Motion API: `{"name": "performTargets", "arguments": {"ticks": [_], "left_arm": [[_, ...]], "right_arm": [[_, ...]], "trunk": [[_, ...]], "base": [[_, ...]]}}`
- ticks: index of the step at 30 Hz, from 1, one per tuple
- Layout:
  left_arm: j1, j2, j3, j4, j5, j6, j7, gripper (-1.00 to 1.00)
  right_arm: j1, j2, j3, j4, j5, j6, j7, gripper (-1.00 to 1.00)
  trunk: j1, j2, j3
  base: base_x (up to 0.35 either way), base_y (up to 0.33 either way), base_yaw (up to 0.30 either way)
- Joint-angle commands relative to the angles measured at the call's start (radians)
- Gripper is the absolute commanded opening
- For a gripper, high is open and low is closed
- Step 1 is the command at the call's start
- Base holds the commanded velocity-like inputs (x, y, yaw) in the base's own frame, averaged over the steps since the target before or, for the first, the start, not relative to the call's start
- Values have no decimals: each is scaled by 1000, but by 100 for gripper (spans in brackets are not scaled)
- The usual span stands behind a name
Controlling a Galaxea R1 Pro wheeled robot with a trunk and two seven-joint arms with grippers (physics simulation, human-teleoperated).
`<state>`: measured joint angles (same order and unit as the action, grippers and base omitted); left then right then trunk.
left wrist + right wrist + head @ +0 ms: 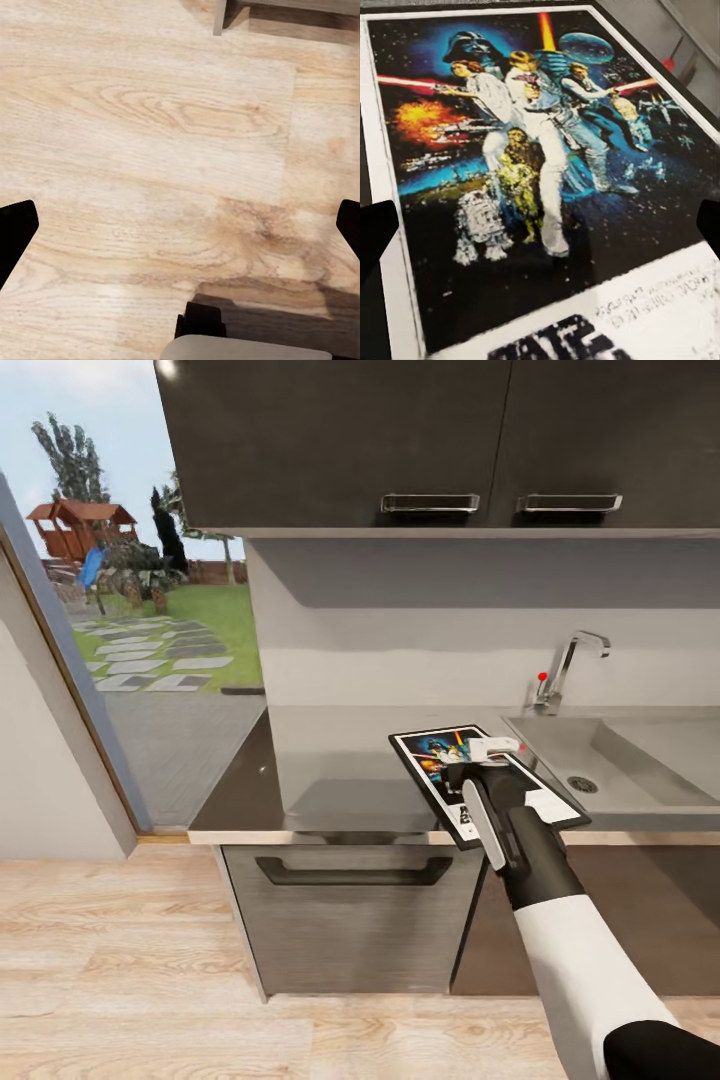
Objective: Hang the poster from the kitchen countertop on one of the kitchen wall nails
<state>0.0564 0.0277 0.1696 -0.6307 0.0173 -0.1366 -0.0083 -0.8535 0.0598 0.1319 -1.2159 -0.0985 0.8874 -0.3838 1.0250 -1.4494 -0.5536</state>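
The black-framed Star Wars poster [437, 756] lies flat on the grey kitchen countertop [330, 760], just left of the sink, its near corner at the counter's front edge. My right gripper [494, 746] hovers over the poster's middle, open. In the right wrist view the poster [532, 150] is seen close up, with the right gripper [540, 225] open and its dark fingertips [375, 232] spread above it, holding nothing. My left gripper [180, 232] is open over the pale wooden floor [165, 135]. The wall nails are out of view.
A steel sink [625, 760] with a chrome tap [570, 660] sits right of the poster. Dark wall cabinets [430, 440] hang above the counter and a handled grey appliance front [350, 920] sits below it. A large glass opening [150, 640] at the left looks onto a garden.
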Motion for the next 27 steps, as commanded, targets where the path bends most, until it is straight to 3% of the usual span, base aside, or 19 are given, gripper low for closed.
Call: {"name": "performTargets", "arguments": {"ticks": [1,16,22,27], "left_arm": [[0,0,1,-1,2,-1,-1,100],[0,0,1,-1,2,-1,-1,100],[0,0,1,0,2,-1,-1,100],[0,0,1,1,2,-1,-1,100]], "right_arm": [[1,0,1,-4,-10,2,-10,100],[40,-3,-28,-38,-10,-6,-7,100],[129,-3,-30,-159,-10,-8,-6,100],[227,-3,-27,-234,-8,-100,-9,100]], "trunk": [[0,0,-1],[0,0,-1],[0,0,-1],[0,0,-1]], "base": [[-14,0,0],[-2,0,0],[-111,0,0],[-310,0,0]]}}
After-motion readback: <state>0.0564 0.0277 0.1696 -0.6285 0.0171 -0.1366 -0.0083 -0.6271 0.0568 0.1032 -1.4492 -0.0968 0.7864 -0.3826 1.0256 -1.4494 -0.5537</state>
